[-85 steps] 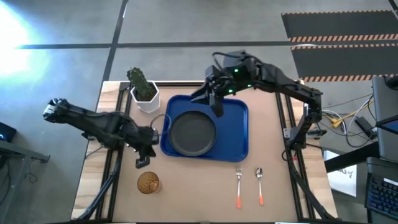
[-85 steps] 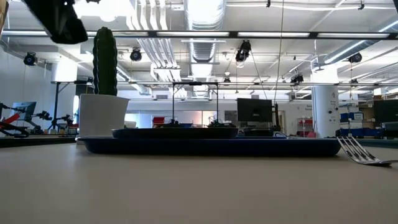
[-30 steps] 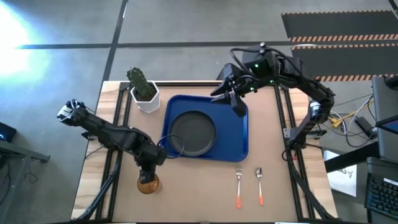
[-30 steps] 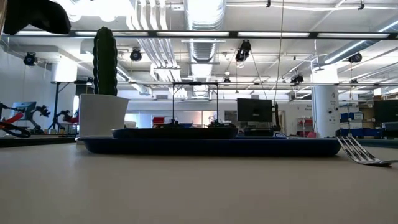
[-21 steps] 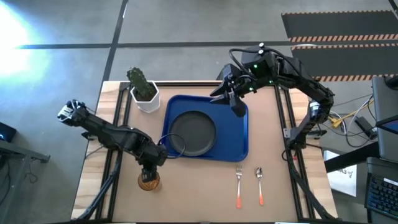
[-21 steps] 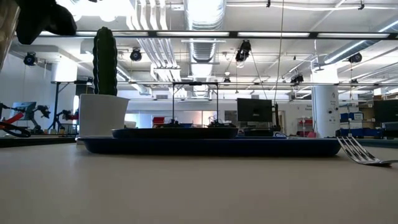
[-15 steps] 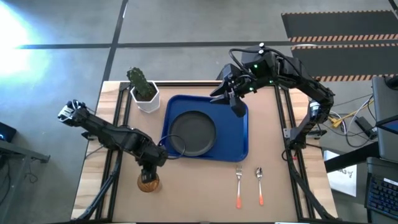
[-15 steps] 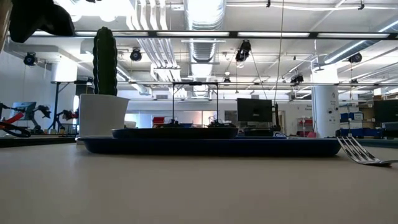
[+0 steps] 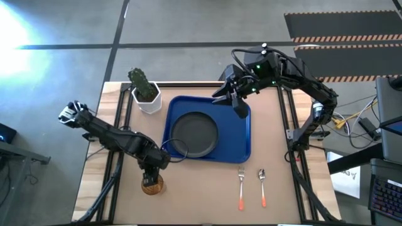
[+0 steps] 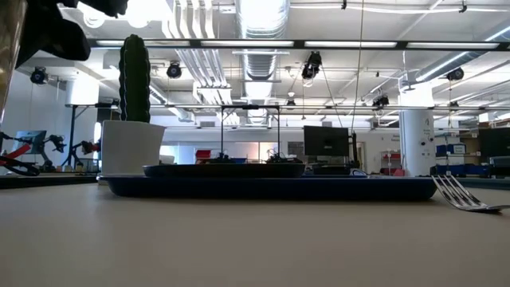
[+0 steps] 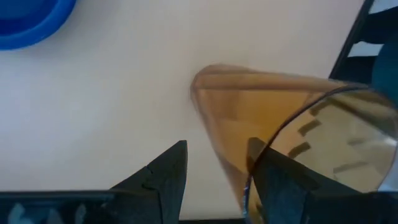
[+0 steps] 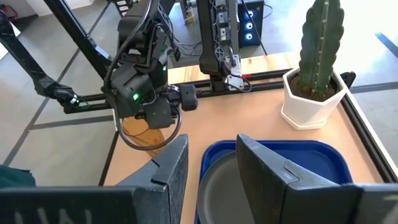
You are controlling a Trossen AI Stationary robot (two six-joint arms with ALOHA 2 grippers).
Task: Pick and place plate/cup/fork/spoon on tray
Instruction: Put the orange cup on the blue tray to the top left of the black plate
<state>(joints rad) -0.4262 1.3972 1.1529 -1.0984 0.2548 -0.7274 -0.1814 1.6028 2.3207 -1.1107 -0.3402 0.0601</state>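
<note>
The amber cup (image 9: pixel 151 186) stands on the table near its front left; in the left wrist view it is (image 11: pixel 261 106). My left gripper (image 9: pixel 151 174) is right above it and open. One finger (image 11: pixel 165 177) stands outside the cup's wall, the other (image 11: pixel 273 180) is at its rim. The dark plate (image 9: pixel 195 134) lies in the blue tray (image 9: pixel 240 145). The fork (image 9: pixel 240 187) and spoon (image 9: pixel 262 187) lie side by side on the table, near the front edge right of the middle. My right gripper (image 9: pixel 239 108) is open and empty above the tray's far right corner. My left gripper comes at the cup's rim (image 11: pixel 249 186) from above, with the cup's wall between its two fingers. I cannot tell whether either finger touches the wall. The cup stands upright on the table.
A white pot with a green cactus (image 9: pixel 145 92) stands at the far left, beside the tray's far left corner. Bare tabletop lies between the tray and the front edge. Black frame rails run along the table's left and right sides.
My left gripper has gone a little down and toward the near edge, closing in over the cup, which stays where it stood. The gap between its fingers has widened. My right arm has moved a little to the right.
</note>
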